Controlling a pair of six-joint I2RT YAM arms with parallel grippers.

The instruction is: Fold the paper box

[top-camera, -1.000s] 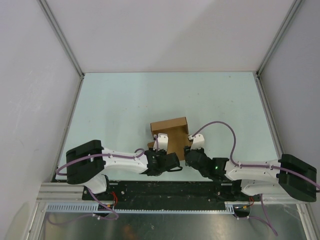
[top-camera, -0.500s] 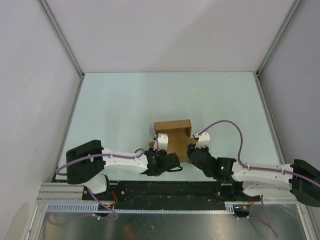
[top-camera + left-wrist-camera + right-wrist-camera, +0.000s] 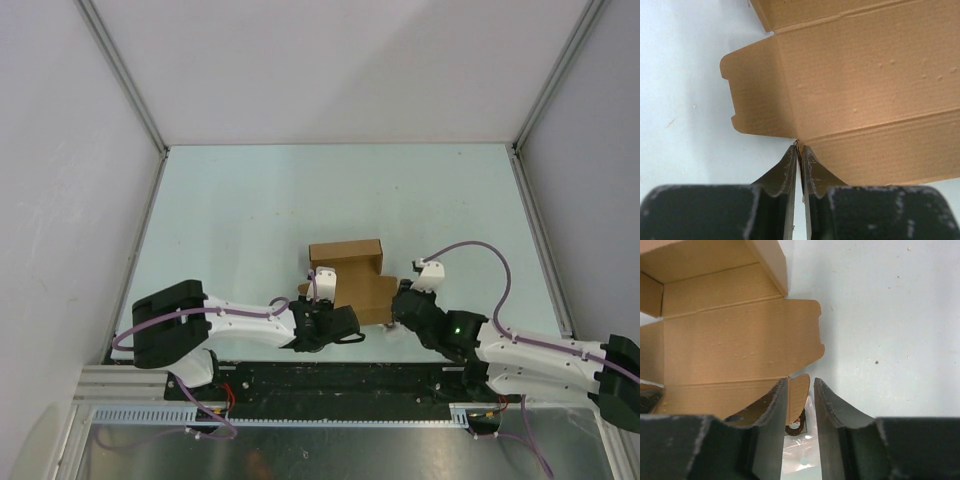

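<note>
Pale table [image 3: 250, 200]: partly folded box [image 3: 345, 262] lies mid-table by the near edge. Left gripper [image 3: 798, 150] pinches its near edge, jaws closed. Right gripper [image 3: 800, 384] stands slightly parted around a small flap [image 3: 800, 396].

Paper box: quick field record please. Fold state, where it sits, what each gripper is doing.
paper box: partly folded; far section raised, near panel and side flaps lying flat
location: on the table, close to the arm bases, roughly centred
left gripper: shut on the box's near edge, at a crease corner
right gripper: jaws apart, a small rounded tab between the fingers, apparently not clamped
task status: fold not finished; box open
</note>
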